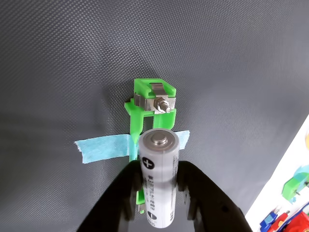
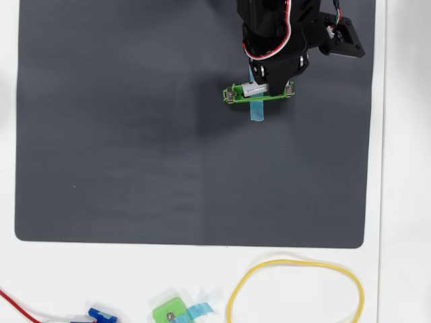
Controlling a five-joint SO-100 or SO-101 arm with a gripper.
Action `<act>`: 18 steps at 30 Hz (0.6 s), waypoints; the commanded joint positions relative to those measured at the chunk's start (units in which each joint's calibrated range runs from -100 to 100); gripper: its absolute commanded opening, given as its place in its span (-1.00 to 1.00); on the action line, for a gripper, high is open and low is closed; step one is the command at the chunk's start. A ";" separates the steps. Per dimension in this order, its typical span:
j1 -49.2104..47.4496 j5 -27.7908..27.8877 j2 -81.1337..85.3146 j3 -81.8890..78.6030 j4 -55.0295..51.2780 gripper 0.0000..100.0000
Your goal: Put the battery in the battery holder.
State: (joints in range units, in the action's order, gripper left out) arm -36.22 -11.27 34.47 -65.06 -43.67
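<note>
The battery (image 1: 159, 175) is a white-silver cylinder with dark print, and my gripper (image 1: 159, 186) is shut on it, its black fingers (image 1: 123, 193) on both sides. It hangs lengthwise just above the battery holder (image 1: 150, 104), a bright green frame with a metal contact and nut at its far end and light blue tape (image 1: 104, 148) across its middle. In the overhead view the battery (image 2: 254, 89) shows at the holder (image 2: 236, 95) under the arm, near the mat's upper right. The holder's near end is hidden by the battery and fingers.
A dark grey mat (image 2: 135, 134) covers a white table. Off the mat's front edge lie a yellow cable loop (image 2: 296, 264), a small squarish green piece with blue tape (image 2: 170, 312) and a blue connector with red wire (image 2: 101, 315).
</note>
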 commanded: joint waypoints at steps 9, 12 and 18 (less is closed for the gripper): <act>0.67 0.27 -0.05 0.31 5.03 -1.00; 0.67 0.11 -0.05 0.31 5.03 -1.00; 2.12 0.16 -0.14 -0.13 4.86 -1.00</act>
State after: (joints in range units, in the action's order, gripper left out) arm -35.20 -11.27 34.30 -65.06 -39.36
